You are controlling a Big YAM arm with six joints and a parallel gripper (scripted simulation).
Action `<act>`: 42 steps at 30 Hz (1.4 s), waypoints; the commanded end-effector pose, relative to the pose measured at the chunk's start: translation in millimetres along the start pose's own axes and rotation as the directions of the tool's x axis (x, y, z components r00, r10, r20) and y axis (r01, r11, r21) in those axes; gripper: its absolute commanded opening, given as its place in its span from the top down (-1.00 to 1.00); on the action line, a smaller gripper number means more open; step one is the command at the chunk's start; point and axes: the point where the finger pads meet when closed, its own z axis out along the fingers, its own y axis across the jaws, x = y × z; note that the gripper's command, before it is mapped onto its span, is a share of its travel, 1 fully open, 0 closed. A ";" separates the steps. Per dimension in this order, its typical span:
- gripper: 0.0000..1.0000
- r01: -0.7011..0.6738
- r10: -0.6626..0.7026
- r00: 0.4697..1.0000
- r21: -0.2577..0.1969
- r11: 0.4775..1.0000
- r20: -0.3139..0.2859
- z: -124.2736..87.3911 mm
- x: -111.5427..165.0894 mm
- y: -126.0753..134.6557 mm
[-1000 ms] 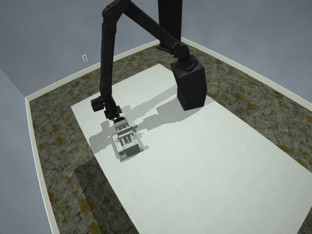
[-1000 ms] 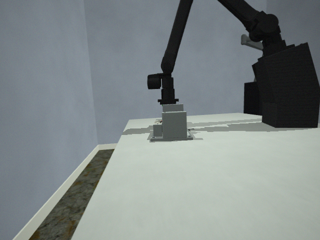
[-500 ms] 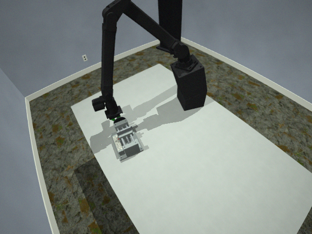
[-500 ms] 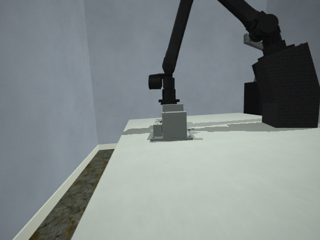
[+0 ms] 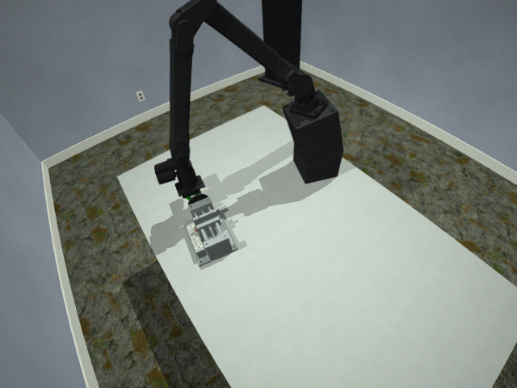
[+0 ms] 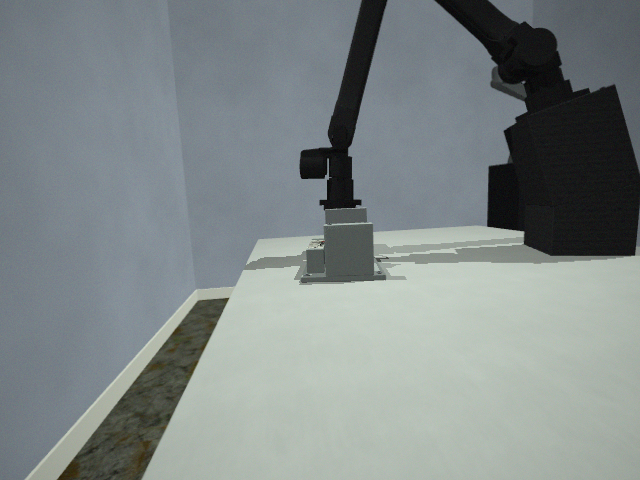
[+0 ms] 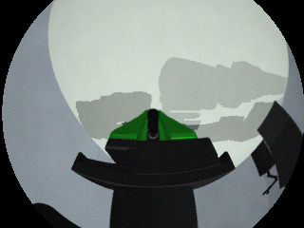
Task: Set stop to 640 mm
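The gripper (image 5: 191, 194) is clamping the black handwheel (image 7: 152, 128) from directly above (fingers narrow, pinched on it), its axis lying along the stop unit (image 5: 211, 234).

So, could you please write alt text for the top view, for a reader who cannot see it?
A black robot arm reaches down from its dark base to a small grey stop fixture on a white table, its gripper shut on the handwheel at the fixture's far end. Mottled brown floor and grey walls surround the table.
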 end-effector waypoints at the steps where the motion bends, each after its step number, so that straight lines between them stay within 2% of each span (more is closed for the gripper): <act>1: 0.87 -0.007 0.007 1.000 0.054 0.999 0.003 17.2 -6.7 -27.2; 17: 0.87 -0.006 0.006 1.000 0.051 0.999 0.003 15.2 -6.7 -34.1; 18: 0.87 -0.006 0.006 1.000 0.066 0.998 0.001 14.9 -6.3 -39.3; 20: 0.87 -0.005 0.005 1.000 0.045 0.999 0.003 15.0 -6.7 -37.7; 26: 0.87 -0.005 0.005 1.000 0.062 0.998 0.002 14.1 -6.2 -50.7; 36: 0.87 -0.005 0.005 1.000 0.068 0.998 0.002 8.8 -6.1 -56.1; 37: 0.87 -0.006 0.006 1.000 0.032 0.999 0.005 -5.5 -7.8 -43.1; 40: 0.87 -0.008 0.007 1.000 0.020 1.000 0.006 -13.2 -8.2 -43.5; 41: 0.87 -0.007 0.007 1.000 0.024 1.000 0.005 -12.4 -7.9 -46.5; 42: 0.87 -0.006 0.006 1.000 0.054 0.998 0.003 -1.9 -6.3 -59.7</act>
